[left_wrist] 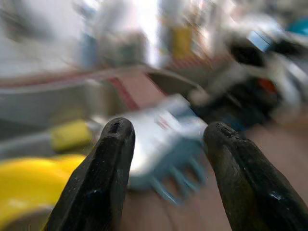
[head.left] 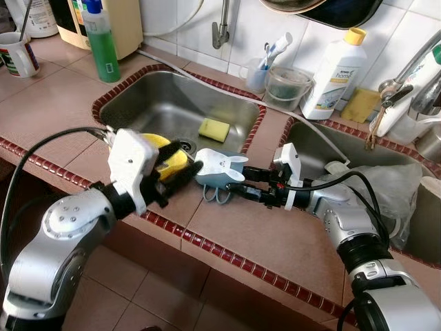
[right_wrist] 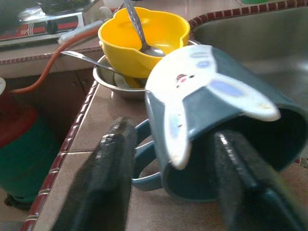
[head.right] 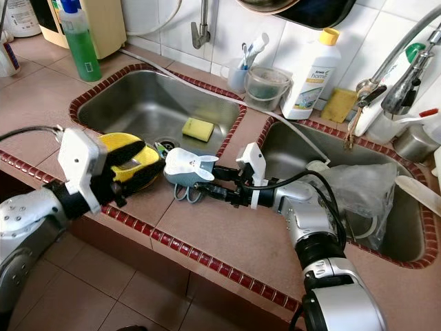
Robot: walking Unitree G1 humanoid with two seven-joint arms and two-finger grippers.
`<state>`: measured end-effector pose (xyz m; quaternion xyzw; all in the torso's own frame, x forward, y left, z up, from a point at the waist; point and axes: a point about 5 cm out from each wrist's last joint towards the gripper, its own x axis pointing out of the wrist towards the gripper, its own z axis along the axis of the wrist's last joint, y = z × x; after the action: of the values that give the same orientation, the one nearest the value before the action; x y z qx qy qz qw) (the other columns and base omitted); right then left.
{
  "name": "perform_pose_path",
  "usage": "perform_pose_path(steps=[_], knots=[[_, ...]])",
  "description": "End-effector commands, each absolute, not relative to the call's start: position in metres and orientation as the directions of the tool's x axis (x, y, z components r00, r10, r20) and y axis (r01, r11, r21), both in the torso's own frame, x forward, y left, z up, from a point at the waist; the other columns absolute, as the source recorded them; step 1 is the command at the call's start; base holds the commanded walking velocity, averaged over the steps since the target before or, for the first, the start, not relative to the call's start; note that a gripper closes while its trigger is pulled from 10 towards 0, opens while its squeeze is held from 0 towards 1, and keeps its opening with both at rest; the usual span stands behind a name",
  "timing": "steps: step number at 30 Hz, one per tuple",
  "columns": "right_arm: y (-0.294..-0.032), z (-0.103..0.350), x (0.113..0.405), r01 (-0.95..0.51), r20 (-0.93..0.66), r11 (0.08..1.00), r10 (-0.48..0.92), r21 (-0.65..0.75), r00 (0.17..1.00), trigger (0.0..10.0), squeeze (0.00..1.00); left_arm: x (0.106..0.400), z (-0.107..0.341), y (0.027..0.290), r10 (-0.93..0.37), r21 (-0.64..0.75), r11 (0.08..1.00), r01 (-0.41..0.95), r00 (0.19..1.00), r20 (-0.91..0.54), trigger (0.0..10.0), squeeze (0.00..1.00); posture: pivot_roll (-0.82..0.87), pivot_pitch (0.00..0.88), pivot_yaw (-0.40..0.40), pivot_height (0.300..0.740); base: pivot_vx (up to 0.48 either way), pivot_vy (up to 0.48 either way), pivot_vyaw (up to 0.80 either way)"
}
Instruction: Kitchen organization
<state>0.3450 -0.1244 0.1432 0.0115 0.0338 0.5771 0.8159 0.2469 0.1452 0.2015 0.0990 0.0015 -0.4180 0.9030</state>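
Reaching for the mug [head.left: 219,171], tipped on its side on the counter [head.left: 275,241] between the two sinks, beside the yellow bowl [head.left: 167,155]. Right gripper [head.left: 242,183] open around its rim, gripping nothing; left gripper [left_wrist: 166,159] open, empty, near. Next: close and lift.

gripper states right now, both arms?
Left gripper: open, holding nothing, beside the yellow bowl.
Right gripper: open, fingers either side of the blue bunny mug lying on the counter, not clamped.
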Motion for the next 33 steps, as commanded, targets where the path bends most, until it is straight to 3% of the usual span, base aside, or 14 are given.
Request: perform_pose_path(steps=[1,3,22,33], knots=[[-0.127,0.151,0.348,-0.942,-0.021,0.332,0.943,0.052,0.331,0.0,0.00,0.237,0.202,0.137,-0.807,0.182,0.560,0.808,0.582,-0.102,10.0,0.00,0.13,0.137,-0.115,0.740,0.000,0.000,0.00],[-0.127,0.151,0.349,-0.942,-0.021,0.331,0.944,0.052,0.330,0.0,0.00,0.233,0.202,0.137,-0.823,0.163,0.536,0.828,0.555,-0.116,10.0,0.00,0.13,0.138,-0.114,0.740,0.000,0.000,0.00],[-0.130,0.153,0.348,-0.940,0.032,0.331,0.942,0.081,0.334,0.0,0.00,0.237,0.207,0.136,-0.823,0.175,0.537,0.825,0.558,-0.103,10.0,0.00,0.14,0.113,-0.109,0.740,0.000,0.000,0.00],[-0.141,0.186,0.359,-0.897,0.182,0.441,0.881,0.020,0.437,0.0,0.00,0.262,0.222,0.134,-0.770,0.158,0.634,0.757,0.637,0.034,10.0,0.00,0.14,0.035,-0.098,0.740,0.000,0.000,0.00]])
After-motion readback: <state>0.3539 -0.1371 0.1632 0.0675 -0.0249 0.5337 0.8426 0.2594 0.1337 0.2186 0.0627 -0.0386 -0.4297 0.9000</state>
